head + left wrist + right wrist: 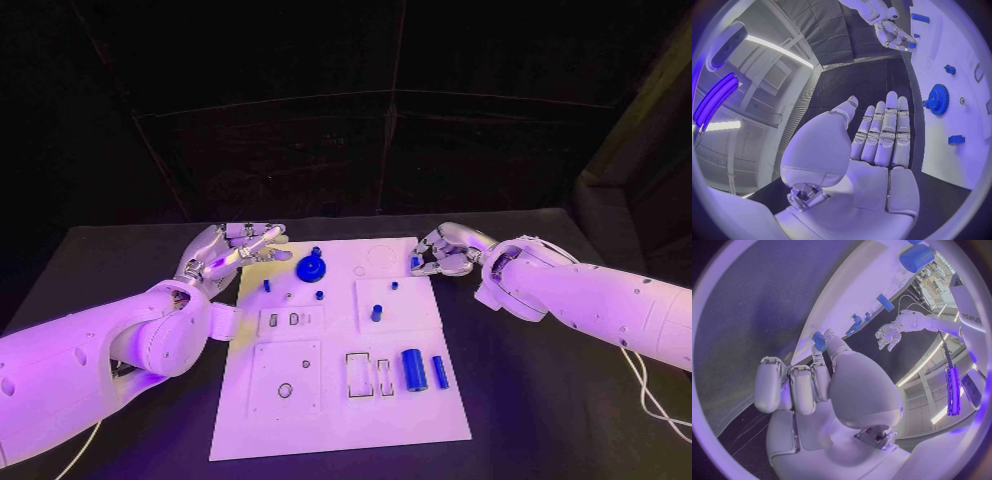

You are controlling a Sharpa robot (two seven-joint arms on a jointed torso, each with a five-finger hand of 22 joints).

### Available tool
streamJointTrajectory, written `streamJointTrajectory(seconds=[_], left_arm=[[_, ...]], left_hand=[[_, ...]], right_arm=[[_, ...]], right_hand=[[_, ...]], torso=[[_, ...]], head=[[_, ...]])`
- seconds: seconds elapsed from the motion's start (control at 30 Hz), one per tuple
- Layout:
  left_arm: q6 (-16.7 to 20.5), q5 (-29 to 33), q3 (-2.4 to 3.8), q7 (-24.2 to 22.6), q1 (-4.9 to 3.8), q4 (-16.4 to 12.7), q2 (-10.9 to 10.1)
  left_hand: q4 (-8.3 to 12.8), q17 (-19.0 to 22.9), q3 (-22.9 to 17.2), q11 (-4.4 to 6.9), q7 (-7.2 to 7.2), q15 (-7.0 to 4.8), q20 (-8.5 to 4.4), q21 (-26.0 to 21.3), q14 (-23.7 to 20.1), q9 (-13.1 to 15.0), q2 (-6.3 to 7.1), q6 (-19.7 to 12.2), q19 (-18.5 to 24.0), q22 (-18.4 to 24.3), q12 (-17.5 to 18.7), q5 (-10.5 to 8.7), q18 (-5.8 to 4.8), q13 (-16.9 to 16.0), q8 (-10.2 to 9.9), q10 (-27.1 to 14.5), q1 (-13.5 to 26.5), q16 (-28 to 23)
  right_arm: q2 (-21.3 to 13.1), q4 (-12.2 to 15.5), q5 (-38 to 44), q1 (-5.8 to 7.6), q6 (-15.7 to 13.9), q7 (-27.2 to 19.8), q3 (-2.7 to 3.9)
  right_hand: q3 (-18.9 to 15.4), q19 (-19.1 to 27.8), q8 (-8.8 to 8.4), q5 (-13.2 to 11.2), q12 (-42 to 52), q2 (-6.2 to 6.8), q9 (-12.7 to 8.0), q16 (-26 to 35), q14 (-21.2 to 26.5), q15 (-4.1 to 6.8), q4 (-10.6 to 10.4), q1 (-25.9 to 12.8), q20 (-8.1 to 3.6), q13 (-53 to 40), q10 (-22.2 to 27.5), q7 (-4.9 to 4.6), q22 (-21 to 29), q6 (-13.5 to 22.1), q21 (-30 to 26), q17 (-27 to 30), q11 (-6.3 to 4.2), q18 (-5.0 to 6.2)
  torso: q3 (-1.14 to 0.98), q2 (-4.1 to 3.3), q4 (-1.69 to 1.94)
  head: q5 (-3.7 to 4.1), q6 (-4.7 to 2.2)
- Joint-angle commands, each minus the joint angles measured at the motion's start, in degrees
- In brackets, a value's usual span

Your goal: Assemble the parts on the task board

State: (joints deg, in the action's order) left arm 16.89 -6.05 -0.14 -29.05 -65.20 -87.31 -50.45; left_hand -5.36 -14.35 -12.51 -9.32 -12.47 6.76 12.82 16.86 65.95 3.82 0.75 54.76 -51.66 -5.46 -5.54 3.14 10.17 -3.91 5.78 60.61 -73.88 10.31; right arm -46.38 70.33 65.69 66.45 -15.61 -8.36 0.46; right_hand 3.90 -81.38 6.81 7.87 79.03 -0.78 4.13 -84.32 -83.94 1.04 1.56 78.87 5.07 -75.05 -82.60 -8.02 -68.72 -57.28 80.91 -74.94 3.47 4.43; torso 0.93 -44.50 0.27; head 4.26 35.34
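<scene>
Parts lie scattered on the task board [418,425] at frame centre. Left robot hand [227,255] hovers empty and spread at its upper-left edge; right robot hand [443,252] pinches a small blue part [819,341] at upper right.

We see our left hand [228,255] hovering palm sideways with fingers straight and apart, holding nothing. Our right hand [444,252] hangs with fingers curled in, thumb and a fingertip pinching a small blue part [819,341].

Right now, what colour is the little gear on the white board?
Blue. The gear shows best in the left wrist view.
</scene>
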Motion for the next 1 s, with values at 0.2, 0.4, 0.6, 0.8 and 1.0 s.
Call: streamJointTrajectory(seconds=[0.2, 0.4, 0.6, 0.8, 1.0], left_arm=[[-0.7, 0.0, 0.03, -0.4, -0.06, -0.1, 0.0], [-0.8, 0.0, 0.02, -0.4, -0.06, -0.1, -0.1], [-0.8, 0.0, 0.02, -0.4, -0.06, 0.0, -0.2], [-0.8, 0.0, 0.02, -0.4, -0.06, -0.1, -0.4], [-0.6, 0.0, 0.02, -0.4, -0.08, -0.3, -0.7]], left_hand=[[0.4, -0.1, 0.1, -0.27, -0.44, -0.15, 0.4, -0.2, -0.4, 0.0, -0.07, 0.1, 0.2, 0.1, 0.4, -0.1, 0.37, 0.0, -0.4, 0.0, -0.3, -0.2], [0.4, -0.1, 0.1, -0.27, -0.44, -0.15, 0.4, -0.2, -0.4, 0.0, -0.07, 0.1, 0.2, 0.1, 0.4, -0.1, 0.37, 0.0, -0.4, 0.0, -0.3, -0.2], [0.4, -0.1, 0.1, -0.27, -0.44, -0.15, 0.4, -0.2, -0.4, 0.0, -0.07, 0.1, 0.2, 0.1, 0.4, -0.1, 0.37, 0.0, -0.4, 0.0, -0.3, -0.2], [0.4, -0.1, 0.1, -0.27, -0.44, -0.15, 0.4, -0.2, -0.4, 0.0, -0.07, 0.1, 0.2, 0.1, 0.4, -0.1, 0.37, 0.0, -0.4, 0.0, -0.3, -0.2], [0.4, -0.1, 0.1, -0.27, -0.44, -0.15, 0.4, -0.2, -0.4, 0.0, -0.07, 0.1, 0.2, 0.1, 0.4, -0.1, 0.37, 0.0, -0.4, 0.0, -0.3, -0.2]], right_arm=[[0.1, 0.1, 0.6, 0.09, -0.8, 0.0, 0.03], [0.0, 0.2, 1.0, 0.09, -2.9, 0.0, 0.03], [-0.2, 1.5, 1.1, 0.09, -5.3, -0.8, 0.03], [-1.2, 4.4, 1.2, 0.11, -7.0, -0.5, 0.06], [-2.8, 10.2, 2.1, 0.39, -7.9, 1.5, 0.12]], right_hand=[[2.1, 0.0, 1.05, -0.8, 0.7, -1.7, 0.2, -0.2, -3.8, 0.58, 0.5, -0.2, -0.51, -5.6, -0.4, 0.51, -0.4, -2.2, 0.1, -3.9, -0.87, -0.38], [5.4, -0.3, 2.9, -2.4, 1.1, -3.6, 0.8, -0.4, -3.9, 1.63, 1.7, 0.3, -1.42, -6.0, -0.8, 2.01, -0.8, -5.5, 0.3, -4.4, -2.14, -0.45], [6.7, -0.4, 3.18, -1.7, 1.2, -3.3, 0.9, -0.4, -3.9, 1.94, 2.1, -0.6, -1.83, -6.1, -0.9, 2.24, -1.0, -5.7, 0.3, -4.4, -2.4, -0.51], [7.8, -0.5, 2.77, -1.0, 0.9, -2.82, 0.7, -0.4, -3.9, 1.87, 2.4, -1.7, -1.88, -5.9, -0.8, 1.96, -1.0, -4.9, 0.3, -4.4, -2.23, -0.53], [8.7, -0.6, 2.15, -0.7, 0.5, -2.45, 0.4, -0.3, -3.9, 1.61, 2.2, -3.1, -1.7, -5.6, -0.6, 1.56, -1.3, -4.0, 0.4, -4.4, -1.89, -0.58]], torso=[[-0.01, 0.02, 0.02], [-0.01, 0.02, -0.02], [-0.01, 0.01, 0.03], [0.09, 0.14, 0.08], [0.38, 0.46, -0.02]], head=[[0.05, 0.06], [-0.03, 0.13], [-0.29, 0.13], [-0.48, 0.24], [-0.77, 0.16]])
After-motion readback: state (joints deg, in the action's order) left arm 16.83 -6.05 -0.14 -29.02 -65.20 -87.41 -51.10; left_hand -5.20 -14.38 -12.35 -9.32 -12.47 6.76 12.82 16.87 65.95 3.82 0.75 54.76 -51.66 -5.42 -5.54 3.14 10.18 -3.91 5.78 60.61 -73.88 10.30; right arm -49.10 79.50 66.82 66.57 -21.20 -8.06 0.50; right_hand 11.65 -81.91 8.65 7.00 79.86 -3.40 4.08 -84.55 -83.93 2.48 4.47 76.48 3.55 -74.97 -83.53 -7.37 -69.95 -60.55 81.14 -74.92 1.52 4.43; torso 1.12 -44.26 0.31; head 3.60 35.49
